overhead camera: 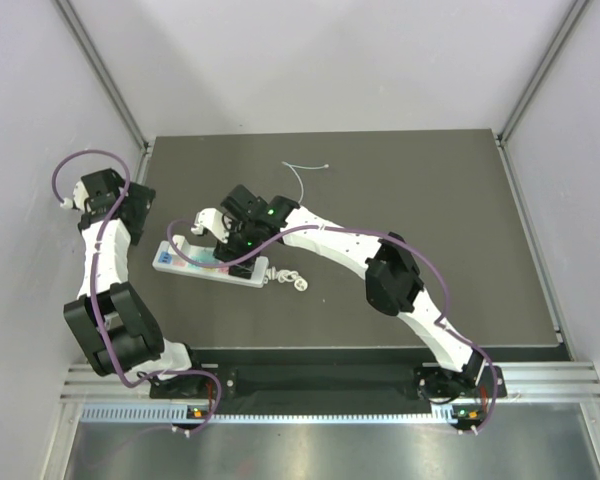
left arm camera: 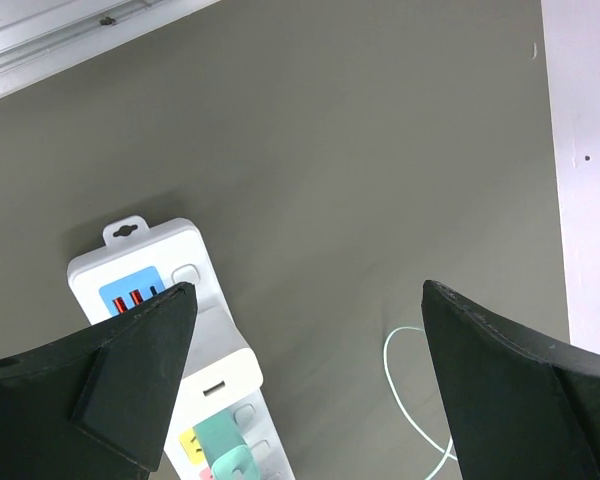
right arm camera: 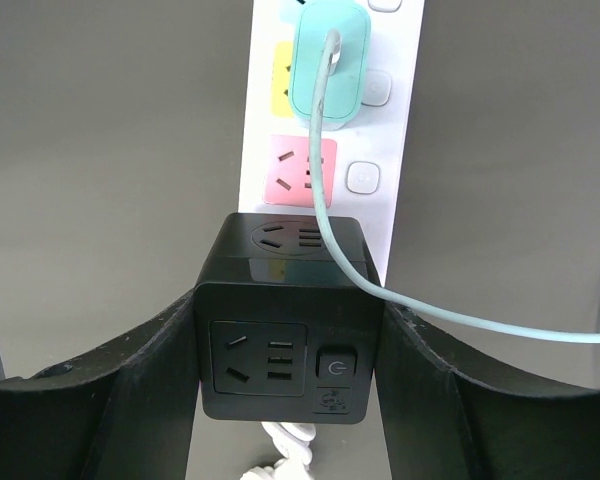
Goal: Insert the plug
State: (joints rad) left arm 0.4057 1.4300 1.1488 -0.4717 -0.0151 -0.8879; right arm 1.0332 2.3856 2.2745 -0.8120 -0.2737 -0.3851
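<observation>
Right gripper (right arm camera: 290,310) part-closed on black cube plug (right arm camera: 280,262), lower centre.
Draped mint cable (right arm camera: 321,190) could be pinched against the pink socket (right arm camera: 285,172).

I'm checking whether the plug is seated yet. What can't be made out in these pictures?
- Right wrist view: the black cube plug, held by the right gripper, hides its own pins and the socket beneath on the power strip.
- Top view: the gripper largely covers the cube; contact too small to judge.
- Left wrist view: bottom edge cuts off the mint plug.
</observation>
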